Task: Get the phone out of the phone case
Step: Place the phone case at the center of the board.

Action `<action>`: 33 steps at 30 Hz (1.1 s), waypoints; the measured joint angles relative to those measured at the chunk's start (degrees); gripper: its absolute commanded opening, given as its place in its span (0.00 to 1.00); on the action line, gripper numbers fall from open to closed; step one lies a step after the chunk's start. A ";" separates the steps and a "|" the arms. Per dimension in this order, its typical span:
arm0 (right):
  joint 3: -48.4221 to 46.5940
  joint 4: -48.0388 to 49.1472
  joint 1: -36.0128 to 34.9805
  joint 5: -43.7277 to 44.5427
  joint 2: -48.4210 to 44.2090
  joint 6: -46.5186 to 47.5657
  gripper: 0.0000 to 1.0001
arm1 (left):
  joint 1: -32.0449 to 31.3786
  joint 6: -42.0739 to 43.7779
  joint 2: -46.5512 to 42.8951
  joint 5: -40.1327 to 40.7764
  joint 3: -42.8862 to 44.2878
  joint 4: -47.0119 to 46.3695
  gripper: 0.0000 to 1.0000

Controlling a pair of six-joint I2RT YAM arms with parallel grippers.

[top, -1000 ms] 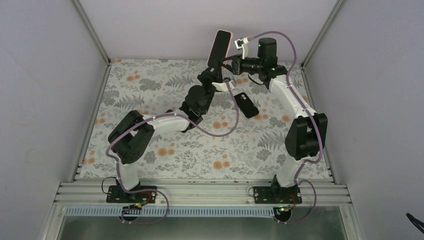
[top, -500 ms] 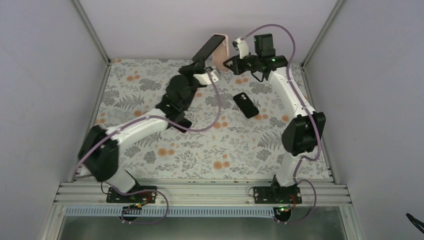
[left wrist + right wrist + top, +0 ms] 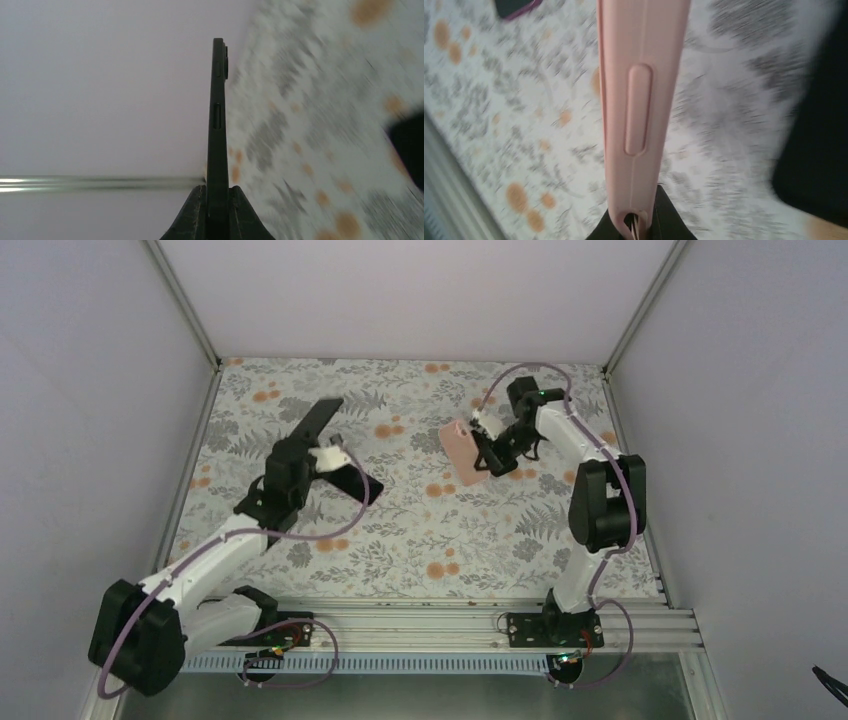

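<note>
Because the two are already separated, the left gripper (image 3: pixel 218 192) is pinching the slim black slab phone (image 3: pixel 218 125) edge-on at upper left, while the right gripper (image 3: pixel 636 222) is clamping the pink phone case (image 3: pixel 639 100) right of centre, well apart.

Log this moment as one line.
left gripper: shut on black phone | right gripper: shut on pink case | status: black phone out of pink case

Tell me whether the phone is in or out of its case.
Out. The left claw grips the black phone alone; the right claw holds the pink case apart from it.
</note>
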State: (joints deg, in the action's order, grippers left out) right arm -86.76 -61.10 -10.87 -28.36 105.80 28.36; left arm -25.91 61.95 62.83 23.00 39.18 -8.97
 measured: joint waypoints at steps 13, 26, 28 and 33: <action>4.66 -0.83 -6.32 -5.18 7.10 3.04 0.04 | 1.68 3.78 -10.36 2.25 -20.13 12.74 0.02; 7.56 1.57 -6.36 3.96 9.68 3.43 0.56 | 1.70 -1.66 -6.80 -1.64 -21.97 19.91 0.44; 8.33 0.90 -6.36 5.25 9.64 3.56 0.62 | 1.64 -1.64 -5.95 -3.41 -22.93 23.91 0.53; 8.90 -0.57 -6.32 8.92 8.15 4.79 0.79 | 1.68 -3.13 -6.91 -3.74 -21.68 27.19 0.85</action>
State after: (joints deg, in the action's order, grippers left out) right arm -77.87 -61.67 -17.19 -19.44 113.95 33.15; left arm -24.23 58.83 55.92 19.27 17.50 18.22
